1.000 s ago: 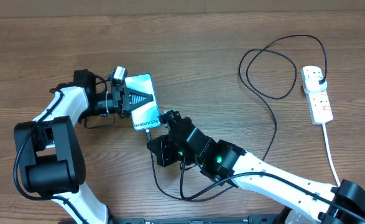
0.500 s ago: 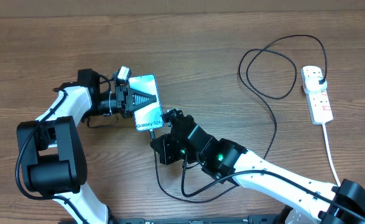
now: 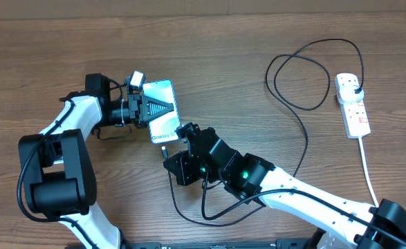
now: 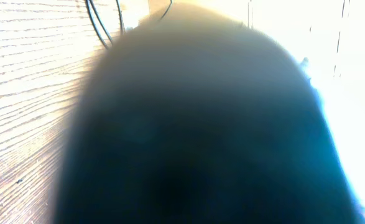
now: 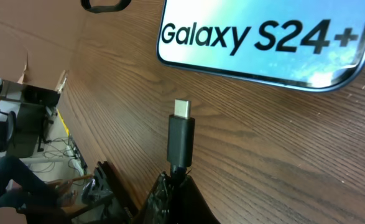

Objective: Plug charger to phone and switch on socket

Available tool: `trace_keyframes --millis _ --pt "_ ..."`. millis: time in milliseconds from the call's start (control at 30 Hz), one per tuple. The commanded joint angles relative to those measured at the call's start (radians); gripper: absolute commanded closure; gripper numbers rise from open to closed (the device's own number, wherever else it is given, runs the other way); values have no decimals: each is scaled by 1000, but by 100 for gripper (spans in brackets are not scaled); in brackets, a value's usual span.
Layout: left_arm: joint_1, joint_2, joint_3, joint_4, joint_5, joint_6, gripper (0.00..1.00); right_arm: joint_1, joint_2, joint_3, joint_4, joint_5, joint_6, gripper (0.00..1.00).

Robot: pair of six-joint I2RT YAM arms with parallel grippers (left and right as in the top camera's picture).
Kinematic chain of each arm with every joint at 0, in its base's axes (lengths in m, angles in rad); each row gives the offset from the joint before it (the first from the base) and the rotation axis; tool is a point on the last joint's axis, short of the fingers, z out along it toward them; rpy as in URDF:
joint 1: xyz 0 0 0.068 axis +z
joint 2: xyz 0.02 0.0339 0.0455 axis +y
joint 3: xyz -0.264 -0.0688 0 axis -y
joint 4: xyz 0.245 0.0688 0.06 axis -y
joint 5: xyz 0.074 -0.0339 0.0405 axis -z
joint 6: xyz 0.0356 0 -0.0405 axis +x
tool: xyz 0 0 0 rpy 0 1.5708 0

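Observation:
The phone is held above the table with its lit screen up, and its "Galaxy S24+" end fills the top of the right wrist view. My left gripper is shut on the phone's far half; the left wrist view is a dark blur. My right gripper is shut on the charger's small plug tip, which points at the phone's near end with a small gap between them. The black charger cable loops across the table to the white socket, where its black plug sits in the top outlet.
The socket's white cord runs down toward the front right edge. Slack black cable curls under my right arm near the front edge. Cardboard lines the table's back edge.
The phone and my left gripper shifted slightly between frames. My right gripper has stayed close below the phone's end with the plug tip, moving only slightly.

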Motion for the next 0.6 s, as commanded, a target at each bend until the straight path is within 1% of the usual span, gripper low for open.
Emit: trace_keyframes --millis 0,567 --pt "-6 -28 3 3 34 -24 96 -14 2 -4 2 -15 -15 96" --pt "-7 -28 3 -13 35 -25 96 -40 2 -4 4 -4 -29 96"
